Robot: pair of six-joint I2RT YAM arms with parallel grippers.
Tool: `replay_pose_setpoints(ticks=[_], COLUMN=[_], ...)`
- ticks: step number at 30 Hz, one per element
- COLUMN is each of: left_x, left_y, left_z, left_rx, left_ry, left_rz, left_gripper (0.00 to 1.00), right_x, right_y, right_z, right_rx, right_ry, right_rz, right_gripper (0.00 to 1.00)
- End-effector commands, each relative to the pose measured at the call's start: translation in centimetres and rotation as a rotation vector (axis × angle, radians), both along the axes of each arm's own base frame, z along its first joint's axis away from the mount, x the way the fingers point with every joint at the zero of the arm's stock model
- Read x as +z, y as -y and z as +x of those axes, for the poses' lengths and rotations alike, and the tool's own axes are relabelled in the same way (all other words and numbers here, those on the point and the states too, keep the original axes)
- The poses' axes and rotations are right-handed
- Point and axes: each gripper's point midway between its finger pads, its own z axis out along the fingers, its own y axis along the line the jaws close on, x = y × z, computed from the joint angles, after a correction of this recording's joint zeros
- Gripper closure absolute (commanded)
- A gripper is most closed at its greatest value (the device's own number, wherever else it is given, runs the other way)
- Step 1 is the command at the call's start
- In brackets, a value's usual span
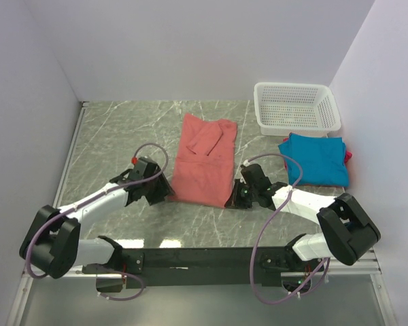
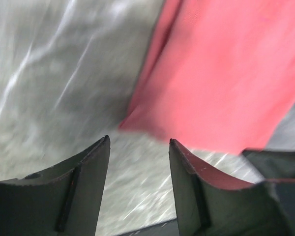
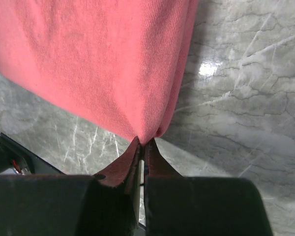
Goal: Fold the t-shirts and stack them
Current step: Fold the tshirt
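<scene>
The red tee (image 1: 205,159) lies in the middle of the table (image 1: 122,129), narrowed to a long strip with a sleeve folded in on top near its far end. The lengthwise folds look done; the crosswise fold, bringing the near hem up toward the collar, is not yet made.

The right claw (image 1: 235,197) is at the strip's near right corner. In the right wrist view its fingers are pressed together on a pinch of red cloth, which rises out of the tips in a doubled edge.

The left claw (image 1: 167,193) is at the near left corner. In its wrist view the fingers stand apart with bare table between them. The red corner lies just ahead of the tips, near but not gripped. That view is blurred, so I cannot tell whether a tip brushes the cloth.

The teal tee (image 1: 315,158) lies folded at the right of the table, just in front of the white basket (image 1: 298,109). A sliver of a magenta tee (image 1: 347,156) shows at its right edge, apparently underneath. This looks like the stack, already begun.

By my reading the task is well past halfway. What is left is for the left claw to take its corner, for both to fold the red tee over, and for it to be carried onto the teal one.
</scene>
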Motion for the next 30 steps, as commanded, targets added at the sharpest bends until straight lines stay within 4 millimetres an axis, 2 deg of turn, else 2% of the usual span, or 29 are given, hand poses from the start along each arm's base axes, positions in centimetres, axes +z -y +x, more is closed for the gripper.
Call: replay_pose_setpoints(ticks=[1, 3, 6, 9, 12, 15, 16, 19, 22, 23, 25, 27, 29, 30], left_x=[1.9, 1.6, -0.1, -2.5, -4.0, -4.3, -4.4, -4.4, -3.0, -1.5, 0.0, 3.3, 5.3, 7.1], left_y=[0.2, 0.5, 0.7, 0.3, -0.1, 0.7, 0.8, 1.0, 0.4, 0.4, -0.5, -0.4, -0.6, -0.8], left_z=[3.5, 3.9, 3.1, 1.0, -1.0, -2.4, -2.9, -4.3, -5.2, -5.2, -5.3, -4.2, -3.7, -2.5], left_rx=[0.014, 0.005, -0.025, -0.043, -0.048, -0.079, -0.079, -0.089, -0.08, -0.086, -0.07, -0.06, -0.055, -0.026], left_ry=[0.084, 0.07, 0.009, -0.087, -0.146, -0.174, -0.19, -0.202, -0.166, -0.118, -0.082, 0.024, 0.079, 0.131], left_rz=[0.006, -0.002, 0.002, 0.018, 0.017, -0.049, -0.061, -0.06, -0.045, -0.053, -0.026, -0.053, -0.054, -0.045], left_gripper=[0.45, 0.46, 0.51, 0.6, 0.65, 0.82, 0.98, 0.99, 0.99, 0.99, 0.99, 0.99, 0.99, 0.99], right_x=[0.2, 0.1, 0.1, 0.0, -0.2, -0.4, -0.5, -0.4, -0.1, 0.0, 1.2, 3.0, 4.6, 6.1], right_y=[0.2, 0.3, 0.3, 0.5, 0.6, 0.8, 0.9, 1.0, 1.2, 1.4, 1.2, 1.3, 1.5, 1.5], right_z=[0.2, 0.2, 0.3, 0.2, 0.1, -0.1, -0.4, -1.1, -2.6, -3.0, -3.8, -3.5, -2.6, -1.8], right_rx=[-0.001, -0.001, -0.004, -0.01, -0.009, -0.02, -0.015, -0.016, 0.0, 0.002, 0.018, 0.013, 0.001, 0.001], right_ry=[0.014, 0.01, 0.014, 0.009, 0.006, -0.002, -0.009, -0.015, -0.027, -0.027, -0.003, 0.04, 0.105, 0.138], right_rz=[-0.019, -0.024, -0.027, -0.037, -0.041, -0.04, -0.04, -0.023, -0.025, -0.031, -0.022, -0.008, -0.013, -0.016], right_gripper=[1.0, 1.0, 1.0, 1.0, 1.0, 1.0, 1.0, 1.0, 1.0, 1.0, 1.0, 1.0, 1.0, 1.0])
